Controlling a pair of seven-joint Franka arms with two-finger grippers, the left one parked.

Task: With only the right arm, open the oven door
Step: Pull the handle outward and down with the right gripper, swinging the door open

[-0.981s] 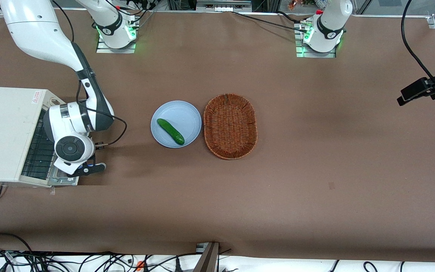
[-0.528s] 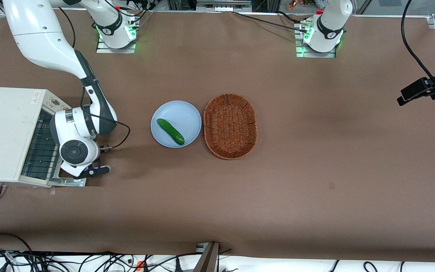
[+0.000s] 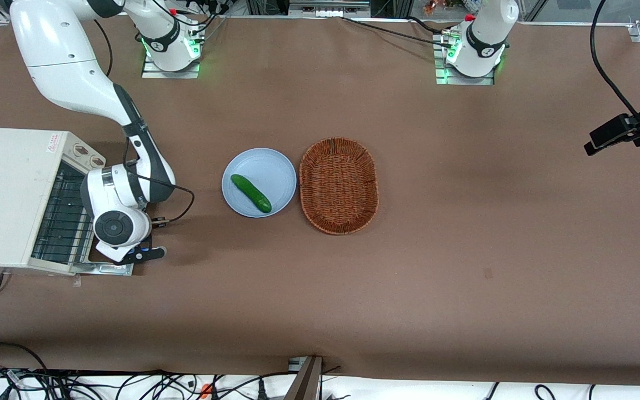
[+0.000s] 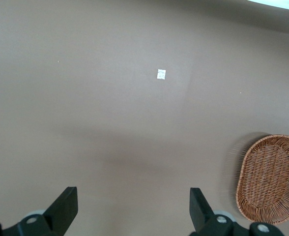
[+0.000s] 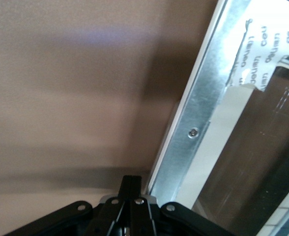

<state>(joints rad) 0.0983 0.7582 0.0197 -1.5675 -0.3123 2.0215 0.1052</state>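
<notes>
The cream-white oven (image 3: 11, 191) stands at the working arm's end of the table. Its wire rack (image 3: 64, 214) shows through the open front. The oven door (image 3: 110, 269) hangs low in front of the oven, and only a strip of its silver frame shows under the right arm (image 3: 114, 194). My gripper (image 3: 138, 255) sits over the door's outer edge. In the right wrist view the gripper (image 5: 132, 180) has its two black fingers pressed together just off the door's metal frame (image 5: 199, 120), beside the dark glass (image 5: 255, 164). The handle is hidden.
A light blue plate (image 3: 275, 169) holding a green cucumber (image 3: 250, 193) lies toward the table's middle, with an oval wicker basket (image 3: 339, 185) beside it. Two round knobs (image 3: 88, 155) show on the oven's front. Cables run along the table's near edge.
The right arm's wrist has moved away from the oven, toward the plate and lower down. The door has swung lower, baring more of the rack and both knobs.
</notes>
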